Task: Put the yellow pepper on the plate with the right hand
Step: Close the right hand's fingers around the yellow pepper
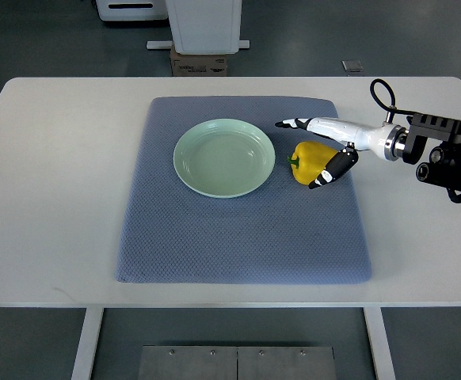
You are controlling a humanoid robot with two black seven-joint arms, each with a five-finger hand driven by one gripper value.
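Note:
A yellow pepper [305, 161] with a green stem lies on the blue-grey mat [238, 229], just right of the pale green plate [224, 157], which holds nothing. My right hand [297, 154] reaches in from the right edge and straddles the pepper. Its long fingers [294, 123] stretch out past the pepper's far side without touching it. The black-tipped thumb [329, 170] lies against the pepper's near right side. The hand is open, and the pepper rests on the mat. The left arm does not show.
The mat covers the middle of a white table [56, 190]. The right arm's black wrist unit and cable loop [444, 150] hang over the table's right side. A white machine base and a cardboard box [200, 59] stand on the floor beyond the far edge.

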